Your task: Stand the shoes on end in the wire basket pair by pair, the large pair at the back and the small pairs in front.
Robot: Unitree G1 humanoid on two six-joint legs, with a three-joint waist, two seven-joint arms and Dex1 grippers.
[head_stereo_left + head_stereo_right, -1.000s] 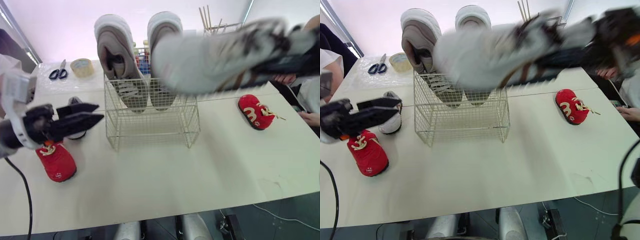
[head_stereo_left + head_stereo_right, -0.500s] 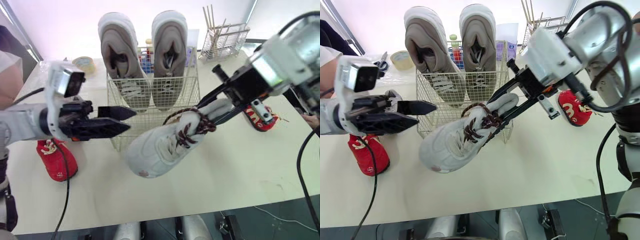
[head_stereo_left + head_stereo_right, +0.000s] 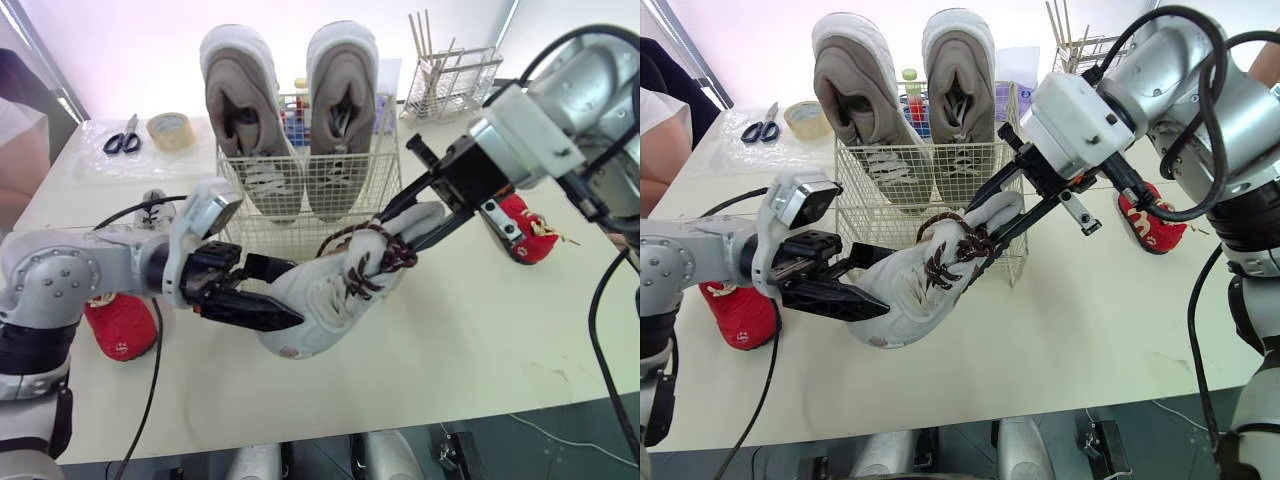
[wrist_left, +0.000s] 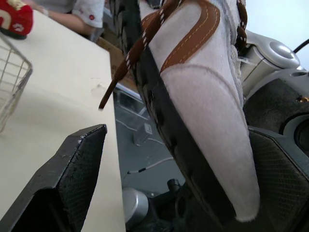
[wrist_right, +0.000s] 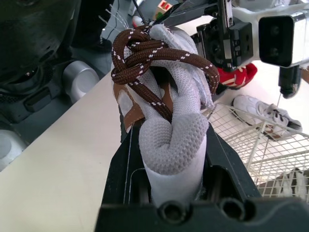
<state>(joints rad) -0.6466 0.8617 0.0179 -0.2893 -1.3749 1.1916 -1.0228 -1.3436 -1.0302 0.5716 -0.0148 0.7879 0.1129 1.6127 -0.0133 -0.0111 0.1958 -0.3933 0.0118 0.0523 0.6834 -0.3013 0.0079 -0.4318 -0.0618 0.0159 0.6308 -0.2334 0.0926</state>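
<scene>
The grey shoe with brown laces hangs in the air above the table. The right gripper has it by the heel, its two fingers closed tight on the padded collar, one on each side. From that gripper the shoe slants away and down, toe lowest. The toe reaches into the left gripper, which is spread wide, one finger above the toe and one below. In the left wrist view the sole runs between the two pads, nearer one than the other; whether either pad touches it cannot be told. The heel itself is buried between the right gripper's fingers, and the lower left finger covers part of the toe in the head views.

Just beyond both grippers stands the wire basket, with the large pair on end at its back, toes down. On the outer side of the left gripper a red shoe lies half hidden under that arm. A small white shoe shows beyond it, partly covered. On the outer side of the right gripper a second red shoe is partly cut off by the gripper's body. Well beyond the left gripper lie scissors and a tape roll
</scene>
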